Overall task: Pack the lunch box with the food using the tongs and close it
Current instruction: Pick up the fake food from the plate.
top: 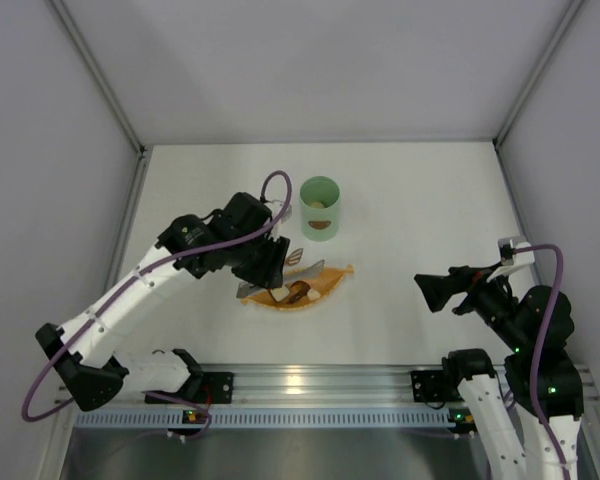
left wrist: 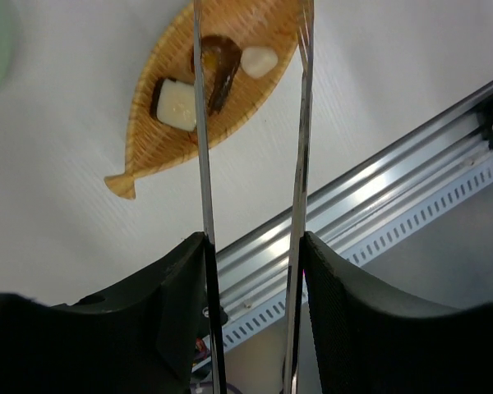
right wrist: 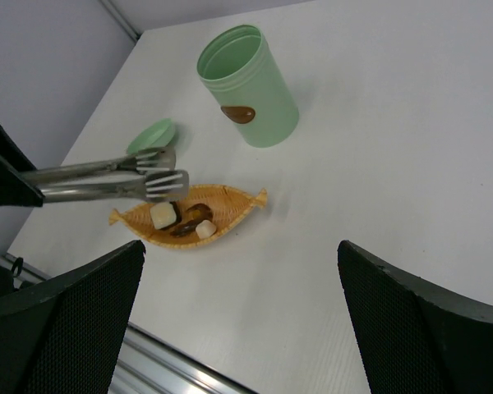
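The food [left wrist: 178, 107], two white pieces and a dark brown one, lay in the orange leaf-shaped tray [left wrist: 148, 139] straight ahead of the left hand [left wrist: 255, 246], under the far ends of the tongs [left wrist: 202, 164]. That hand was clamped on the tongs' two arms, which stood apart with their tips above the pieces and holding nothing. The lunch box [right wrist: 248, 86] stood upright and open beyond the tray, off to one side of the tongs' line. Its lid [right wrist: 152, 135] lay flat on the table [right wrist: 378, 164] to one side of the tongs. The right hand [right wrist: 240, 254], fingers spread and empty, hung well apart from all of it.

The likeliest trouble was the pinch itself. The pieces were small, and the flat tips could have squeezed one out sideways or trapped two at once. The tray looked light, so a downward push from the tips could have slid or tilted it and spilled the food. On the carry, a loosened squeeze would have dropped the piece onto the table short of the lunch box. A low approach might have let the long tongs catch the rim and tip it over.
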Robot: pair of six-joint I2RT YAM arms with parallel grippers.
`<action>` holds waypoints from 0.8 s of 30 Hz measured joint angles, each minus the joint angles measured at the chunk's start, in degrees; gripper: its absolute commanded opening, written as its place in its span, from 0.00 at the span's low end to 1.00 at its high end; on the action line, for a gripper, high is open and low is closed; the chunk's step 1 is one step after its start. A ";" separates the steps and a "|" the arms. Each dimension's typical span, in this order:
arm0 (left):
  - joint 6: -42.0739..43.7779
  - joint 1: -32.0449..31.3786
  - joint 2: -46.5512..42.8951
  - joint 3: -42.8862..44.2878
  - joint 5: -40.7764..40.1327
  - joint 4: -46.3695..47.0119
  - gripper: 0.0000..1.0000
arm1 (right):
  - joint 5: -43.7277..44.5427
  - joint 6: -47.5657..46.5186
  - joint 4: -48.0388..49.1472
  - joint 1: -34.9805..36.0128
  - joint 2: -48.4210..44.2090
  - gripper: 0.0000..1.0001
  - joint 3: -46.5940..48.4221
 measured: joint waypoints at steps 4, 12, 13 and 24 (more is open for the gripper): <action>-0.22 -1.44 -0.11 -7.61 1.62 0.09 0.54 | 0.00 0.00 0.00 0.00 0.00 0.99 0.00; -0.76 -2.01 -1.09 -13.14 2.95 1.36 0.53 | 0.00 0.00 0.00 0.00 0.00 0.99 0.00; -0.83 -2.10 -1.11 -13.16 3.02 1.77 0.53 | 0.00 0.00 0.00 0.02 0.00 0.99 0.00; -1.29 -2.91 0.28 -13.22 3.56 4.94 0.53 | 0.02 -0.11 0.00 0.02 0.00 0.99 0.00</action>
